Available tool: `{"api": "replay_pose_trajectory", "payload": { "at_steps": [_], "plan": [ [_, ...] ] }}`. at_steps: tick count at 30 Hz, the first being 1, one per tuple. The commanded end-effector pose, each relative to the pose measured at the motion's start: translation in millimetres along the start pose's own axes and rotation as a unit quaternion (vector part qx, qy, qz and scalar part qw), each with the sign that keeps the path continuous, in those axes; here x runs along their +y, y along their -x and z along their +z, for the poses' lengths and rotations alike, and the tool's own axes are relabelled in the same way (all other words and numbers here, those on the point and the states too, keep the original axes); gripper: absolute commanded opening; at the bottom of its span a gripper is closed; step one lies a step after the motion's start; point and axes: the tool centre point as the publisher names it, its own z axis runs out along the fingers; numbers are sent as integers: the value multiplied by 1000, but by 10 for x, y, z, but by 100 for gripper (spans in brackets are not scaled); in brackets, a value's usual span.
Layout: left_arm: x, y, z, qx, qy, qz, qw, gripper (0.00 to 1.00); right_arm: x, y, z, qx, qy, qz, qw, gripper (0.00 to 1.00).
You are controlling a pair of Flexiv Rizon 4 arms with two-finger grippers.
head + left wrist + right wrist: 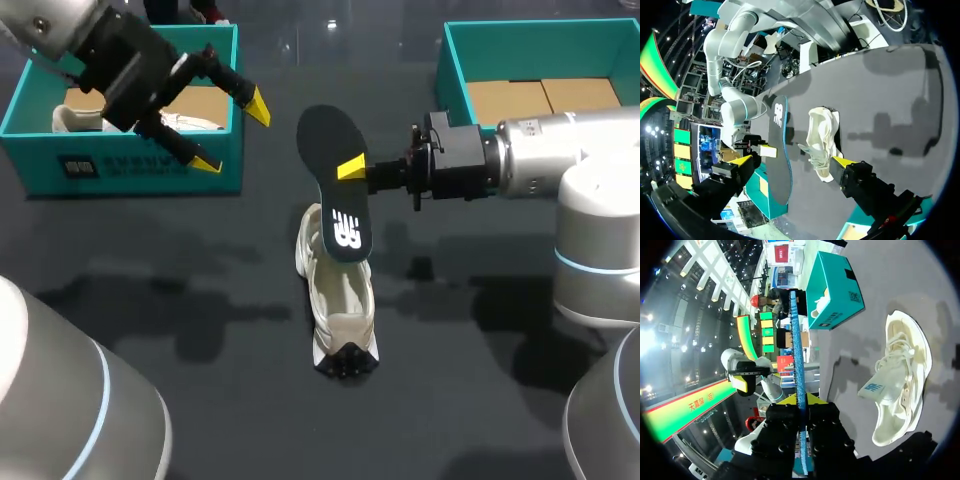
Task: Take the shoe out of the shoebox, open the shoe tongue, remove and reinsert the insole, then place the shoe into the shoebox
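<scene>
A white shoe (340, 305) is seen lying on the dark counter (200, 330), roughly midway between two teal shoeboxes and apart from both. A dark insole (333, 180) is held above it, clamped between the yellow-tipped fingers of the right claw (352, 168), which is brought in level from the right side. In the right wrist view the insole is seen edge-on, as a blue strip pinched from both sides. The insole's lower end, marked with a white logo, is placed over the far part of the shoe; whether it touches the shoe cannot be told. The shoe's tongue (874, 388) is seen sticking out to one side of the opening, with the laces lying loose. The left claw (232, 134) is held with its fingers spread wide apart, above the near right corner of the left shoebox (120, 165) and well apart from the insole. Inside that box a second pale shoe (75, 120) is seen on brown cardboard. The right shoebox (540, 50) is found behind the right arm (560, 150), with brown cardboard shown inside.
</scene>
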Motion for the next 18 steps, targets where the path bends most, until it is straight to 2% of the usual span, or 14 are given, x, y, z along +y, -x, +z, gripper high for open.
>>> {"api": "replay_pose_trajectory", "payload": {
  "at_steps": [1, 4, 15, 16, 18],
  "plan": [
    [-56, -116, 189, -192, 61, 17, 979, 100, -7, -2, 14, -2, 1, 0, 1000, 0],
    [-16, -109, 256, -225, 76, 28, 971, 100, -7, -2, 14, -2, 1, 0, 1000, 0],
    [-16, -109, 256, -225, 76, 28, 971, 100, -7, -2, 14, -2, 1, 0, 1000, 0],
    [-7, -105, 308, -241, 88, 30, 966, 100, -7, -2, 14, -2, 1, 0, 1000, 0],
    [55, -86, 409, -255, 73, 16, 964, 100, -7, -2, 14, -2, 1, 0, 1000, 0]
  ]
}}
